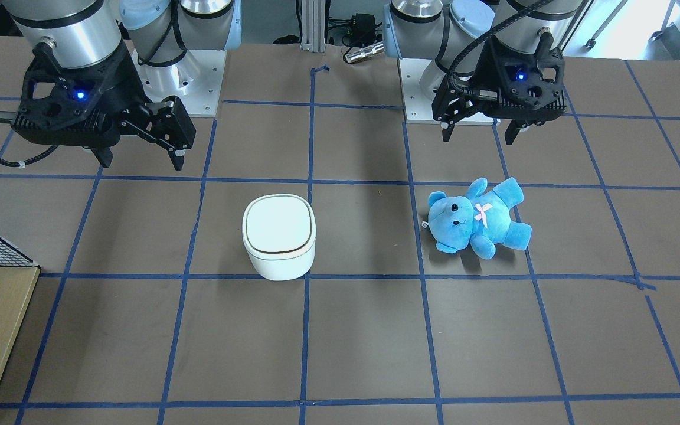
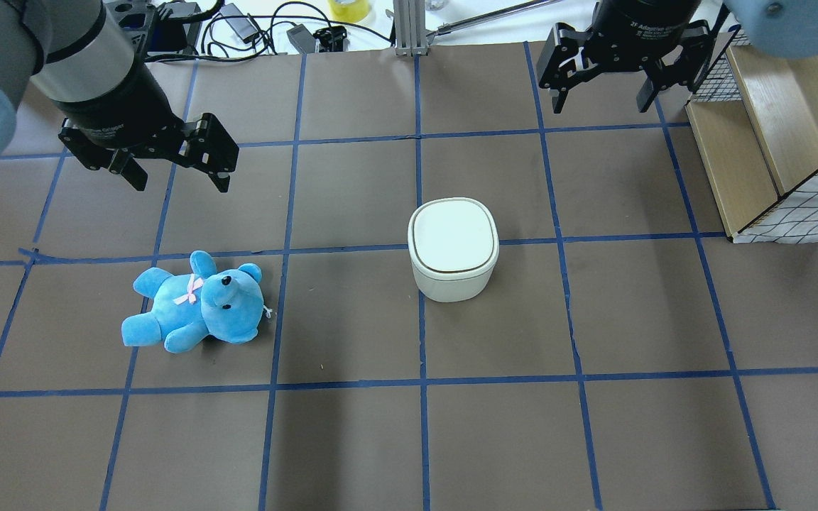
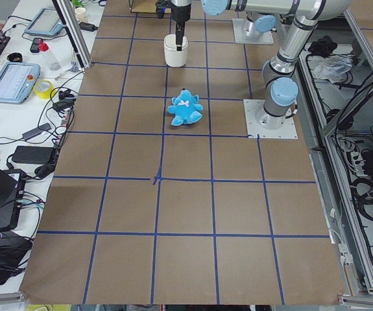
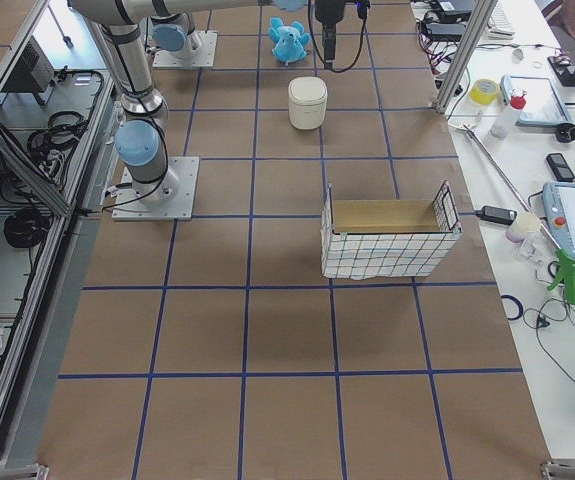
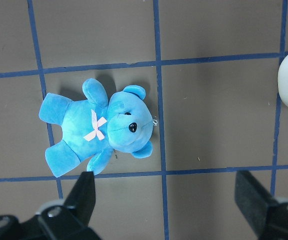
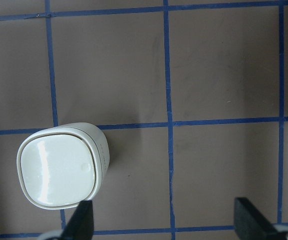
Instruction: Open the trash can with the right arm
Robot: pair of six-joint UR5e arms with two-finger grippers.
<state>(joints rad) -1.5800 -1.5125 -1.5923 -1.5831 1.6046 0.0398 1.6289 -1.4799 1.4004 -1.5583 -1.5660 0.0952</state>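
Note:
The trash can (image 2: 454, 248) is a small white bin with its flat lid shut, standing near the table's middle. It also shows in the front view (image 1: 280, 236) and in the right wrist view (image 6: 58, 170). My right gripper (image 2: 602, 106) is open and empty, held high, back and to the right of the can, not touching it. In the front view it (image 1: 142, 164) hangs at the left with a drooping black cable. My left gripper (image 2: 182, 186) is open and empty above the blue teddy bear (image 2: 196, 312). The right wrist view shows a fingertip (image 6: 81, 220) just below the can.
A wire basket with a wooden box (image 2: 771, 156) stands at the table's right edge, near the right arm. The teddy bear (image 1: 476, 218) lies on its back to the can's left. Blue tape lines grid the brown table (image 2: 352, 440).

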